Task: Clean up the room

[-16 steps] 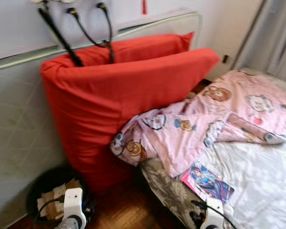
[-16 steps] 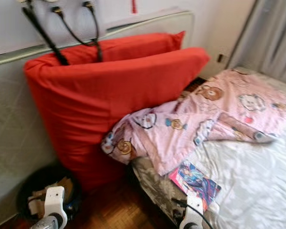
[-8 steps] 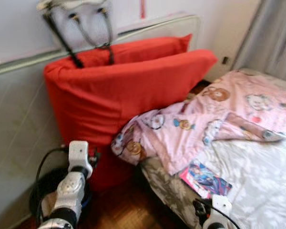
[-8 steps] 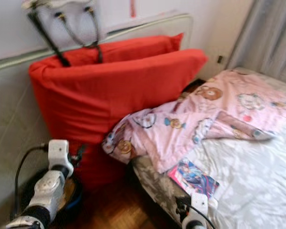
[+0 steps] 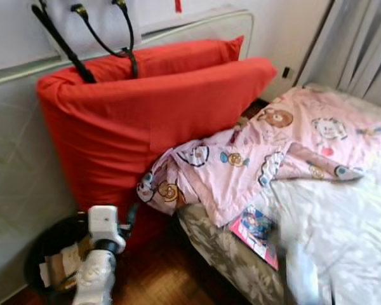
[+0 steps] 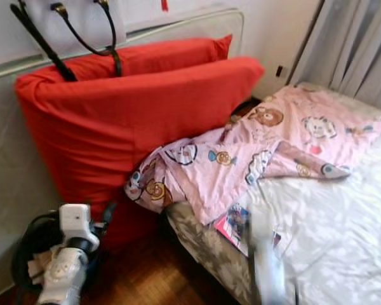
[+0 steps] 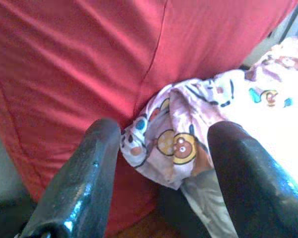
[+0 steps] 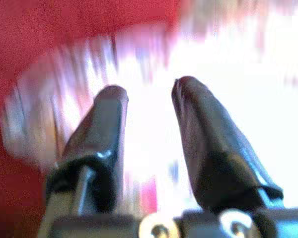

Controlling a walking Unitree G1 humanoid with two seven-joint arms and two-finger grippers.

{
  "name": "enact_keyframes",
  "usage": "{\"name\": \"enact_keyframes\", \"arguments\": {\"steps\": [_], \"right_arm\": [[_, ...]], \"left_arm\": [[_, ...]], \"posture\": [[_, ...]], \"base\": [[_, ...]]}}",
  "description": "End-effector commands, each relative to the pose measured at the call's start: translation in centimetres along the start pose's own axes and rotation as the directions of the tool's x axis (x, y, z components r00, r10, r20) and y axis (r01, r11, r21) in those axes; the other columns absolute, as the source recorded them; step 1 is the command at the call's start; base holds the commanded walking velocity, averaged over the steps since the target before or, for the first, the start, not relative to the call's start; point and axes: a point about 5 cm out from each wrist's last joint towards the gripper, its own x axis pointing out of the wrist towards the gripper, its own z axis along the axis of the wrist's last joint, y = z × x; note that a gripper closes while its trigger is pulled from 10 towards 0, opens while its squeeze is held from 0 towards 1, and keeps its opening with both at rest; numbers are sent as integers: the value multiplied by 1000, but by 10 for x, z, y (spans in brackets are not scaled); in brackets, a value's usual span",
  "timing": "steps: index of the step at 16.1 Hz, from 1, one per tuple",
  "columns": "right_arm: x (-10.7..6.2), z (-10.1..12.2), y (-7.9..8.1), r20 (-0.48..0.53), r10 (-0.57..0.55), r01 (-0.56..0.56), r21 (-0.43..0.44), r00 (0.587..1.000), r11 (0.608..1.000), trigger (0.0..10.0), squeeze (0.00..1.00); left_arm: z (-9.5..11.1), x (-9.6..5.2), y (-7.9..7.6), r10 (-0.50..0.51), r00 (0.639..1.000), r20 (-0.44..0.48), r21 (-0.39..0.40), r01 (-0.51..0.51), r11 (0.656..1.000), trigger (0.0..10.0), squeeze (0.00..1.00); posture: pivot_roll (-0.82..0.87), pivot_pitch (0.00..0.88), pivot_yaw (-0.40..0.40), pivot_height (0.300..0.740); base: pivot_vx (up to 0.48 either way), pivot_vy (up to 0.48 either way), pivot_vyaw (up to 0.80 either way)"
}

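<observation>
Covering the bed, pink blanket meets red cushion.

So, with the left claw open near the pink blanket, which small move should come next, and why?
Probably ease the left claw forward onto the bunched corner of the pink cartoon blanket. Its fingers stand apart, empty, and the wrist view frames that corner hanging off the bed against the red cushion. The right claw is blurred in motion, so I would not count on it.
</observation>
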Motion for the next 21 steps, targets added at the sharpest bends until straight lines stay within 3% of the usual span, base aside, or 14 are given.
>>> {"name": "enact_keyframes", "arguments": {"steps": [1,4,8,10,14,21], "right_arm": [[-15,-17,-2,-52,-17,17,3,999,1000,10000,0],[-19,-10,-8,-8,-53,53,-18,999,998,10000,0],[-36,-23,-9,-74,-97,98,1,992,995,10000,0],[-44,-27,-10,-92,-120,122,12,988,993,10000,0],[-46,-25,-5,-99,-133,134,4,986,991,10000,0],[-47,-25,-4,-129,-139,140,2,982,990,10000,0]], "left_arm": [[3,-3,7,13,1000,14,17,-13,1000,10000,0],[11,-12,5,-6,999,51,35,5,999,10000,0],[19,-16,3,-33,997,72,46,30,999,10000,0],[22,-18,6,-21,998,63,47,18,999,10000,0],[24,-23,10,17,999,45,39,-18,999,10000,0],[24,-31,0,-4,1000,21,37,3,999,10000,0]], "posture": [[49,0,-81,740],[52,0,-91,740],[56,0,-94,740],[55,0,-93,720],[47,3,-81,695],[49,21,-79,666]], "base": [[0,0,0],[0,0,0],[0,0,0],[0,0,0],[0,0,0],[0,0,0]]}}
